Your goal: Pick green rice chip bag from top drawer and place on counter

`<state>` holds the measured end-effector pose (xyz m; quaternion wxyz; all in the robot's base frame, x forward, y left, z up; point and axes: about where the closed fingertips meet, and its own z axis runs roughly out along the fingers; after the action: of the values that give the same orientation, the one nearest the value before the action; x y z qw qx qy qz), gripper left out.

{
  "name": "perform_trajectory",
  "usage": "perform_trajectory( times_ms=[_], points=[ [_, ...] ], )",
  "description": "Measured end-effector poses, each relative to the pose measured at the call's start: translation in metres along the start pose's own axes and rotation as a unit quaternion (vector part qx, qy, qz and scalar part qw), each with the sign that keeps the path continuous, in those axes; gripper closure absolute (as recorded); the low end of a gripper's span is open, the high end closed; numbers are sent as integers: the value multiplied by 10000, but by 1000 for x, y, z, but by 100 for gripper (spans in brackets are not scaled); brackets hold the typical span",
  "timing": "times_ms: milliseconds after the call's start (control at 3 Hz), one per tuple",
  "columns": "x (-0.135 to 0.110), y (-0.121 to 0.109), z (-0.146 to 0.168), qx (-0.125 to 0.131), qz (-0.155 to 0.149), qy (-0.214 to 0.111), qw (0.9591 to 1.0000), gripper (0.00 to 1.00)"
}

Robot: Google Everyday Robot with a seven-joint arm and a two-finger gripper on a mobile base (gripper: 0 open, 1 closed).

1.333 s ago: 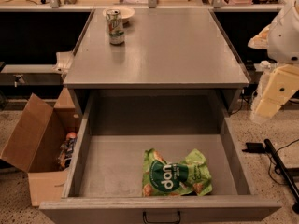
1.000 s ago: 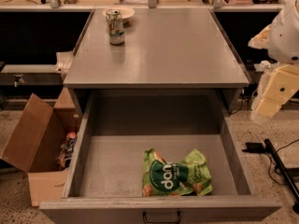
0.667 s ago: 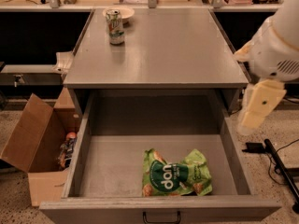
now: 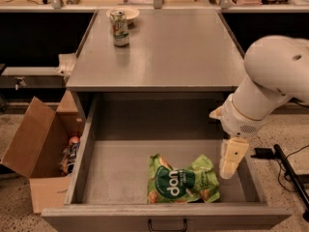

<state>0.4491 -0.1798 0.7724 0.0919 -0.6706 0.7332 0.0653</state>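
The green rice chip bag (image 4: 182,180) lies crumpled and flat on the floor of the open top drawer (image 4: 116,170), near its front and right of the middle. The drawer is pulled out under the grey metal counter (image 4: 164,52). My gripper (image 4: 230,169) hangs on the white arm (image 4: 270,76) and points down over the drawer's right side. It is just right of the bag and a little above it, not touching it.
A green-white soda can (image 4: 119,28) stands on the counter's far left, in front of a white bowl (image 4: 131,12). An open cardboard box (image 4: 34,149) with items inside sits on the floor to the left. A black cable and bar (image 4: 289,175) lie on the floor to the right.
The arm has swung left and down from the right edge. The gripper now hangs over the drawer's right side beside the bag. The bag and can have not moved.
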Motion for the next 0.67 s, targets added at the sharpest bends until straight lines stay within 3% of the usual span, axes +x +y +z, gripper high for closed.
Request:
perform_trajectory(
  times_ms=[667],
  points=[
    [15,-6,109,-610,-6,-182,9980,0]
  ],
)
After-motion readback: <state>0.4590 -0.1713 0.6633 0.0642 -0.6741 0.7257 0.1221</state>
